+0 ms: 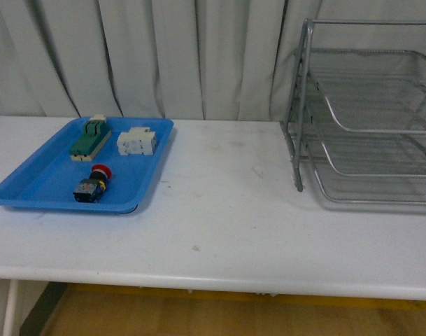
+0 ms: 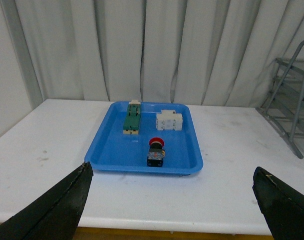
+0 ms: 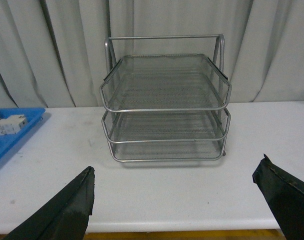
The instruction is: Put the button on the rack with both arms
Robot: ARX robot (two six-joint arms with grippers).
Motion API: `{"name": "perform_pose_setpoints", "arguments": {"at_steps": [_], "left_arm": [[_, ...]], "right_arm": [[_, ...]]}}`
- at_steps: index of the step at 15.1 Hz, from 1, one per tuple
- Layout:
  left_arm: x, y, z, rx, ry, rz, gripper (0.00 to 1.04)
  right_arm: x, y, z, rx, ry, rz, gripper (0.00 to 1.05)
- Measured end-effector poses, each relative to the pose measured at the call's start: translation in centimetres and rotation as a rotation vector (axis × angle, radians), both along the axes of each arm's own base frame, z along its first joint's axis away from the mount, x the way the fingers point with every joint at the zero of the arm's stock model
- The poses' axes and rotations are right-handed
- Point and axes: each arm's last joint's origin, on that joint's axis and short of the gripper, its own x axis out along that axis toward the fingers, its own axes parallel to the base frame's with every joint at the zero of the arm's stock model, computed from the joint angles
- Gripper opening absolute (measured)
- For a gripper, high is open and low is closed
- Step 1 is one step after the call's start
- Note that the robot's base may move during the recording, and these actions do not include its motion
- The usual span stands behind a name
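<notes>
The button [image 1: 93, 184] lies on its side in the blue tray [image 1: 31, 185], red cap toward the curtain, dark body with blue and yellow bits toward me; the left wrist view shows the button [image 2: 156, 152] too. The rack [image 1: 366, 115] is a silver three-tier wire-mesh tray at the table's right; the right wrist view faces the rack [image 3: 165, 102] head-on. My left gripper [image 2: 171, 205] is open, well short of the tray, nothing between its black fingers [image 2: 57, 207]. My right gripper [image 3: 174, 202] is open too, back from the rack, over the table's front edge. Neither arm shows in the front view.
In the blue tray [image 2: 142, 160] also lie a green-topped beige switch block [image 1: 89, 138] and a white terminal block [image 1: 136, 142]. White table [image 1: 226, 224] spans between tray and rack. A grey curtain [image 1: 164, 49] hangs close behind. The table's front edge runs near the grippers.
</notes>
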Motion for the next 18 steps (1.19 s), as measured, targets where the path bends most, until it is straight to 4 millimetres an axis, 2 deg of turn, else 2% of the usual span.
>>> {"name": "perform_pose_setpoints", "arguments": {"at_steps": [18], "left_arm": [[0.00, 0.00, 0.00, 0.000, 0.000, 0.000, 0.98]], "right_arm": [[0.00, 0.00, 0.00, 0.000, 0.000, 0.000, 0.98]]}}
